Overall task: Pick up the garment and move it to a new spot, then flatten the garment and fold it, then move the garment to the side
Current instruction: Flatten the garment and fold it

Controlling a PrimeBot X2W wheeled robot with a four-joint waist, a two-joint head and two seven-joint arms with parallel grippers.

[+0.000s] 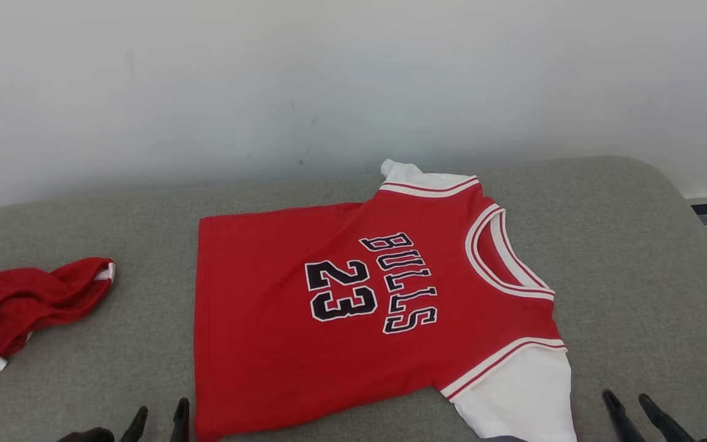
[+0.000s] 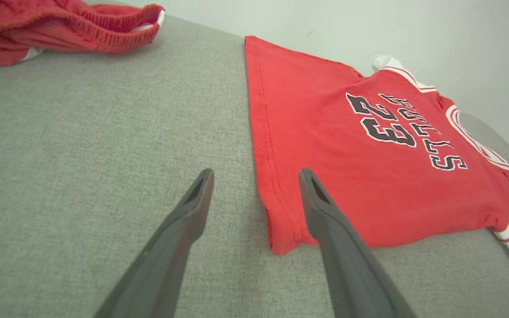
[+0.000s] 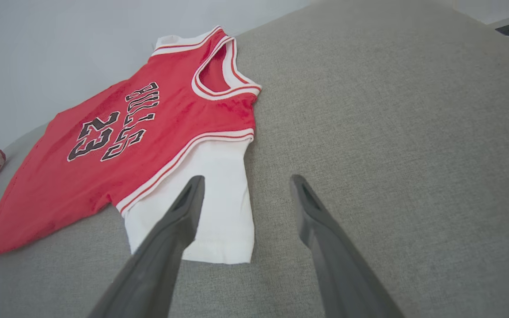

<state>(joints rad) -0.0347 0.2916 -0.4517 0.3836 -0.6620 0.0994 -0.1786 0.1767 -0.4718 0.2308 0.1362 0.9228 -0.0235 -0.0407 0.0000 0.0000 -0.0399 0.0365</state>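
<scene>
While the red Bulls 23 jersey [image 1: 359, 307] lies spread flat, print up, mid-way across the grey upholstered surface [image 1: 636, 245], collar to the right, both grippers sit at its near edge. Left gripper [image 2: 255, 176]: jaws wide, empty, at the hem corner. Right gripper [image 3: 245, 181]: jaws wide, empty, just beside the white sleeve [image 3: 228, 198]. A crumpled red garment [image 1: 16, 307] lies well off to the left.

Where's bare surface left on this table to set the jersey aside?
Widest bare patch: beyond the collar of the jersey, out to the right edge of the table. A narrower strip lies between the jersey's hem and the crumpled red garment, which crowds the far left.
</scene>
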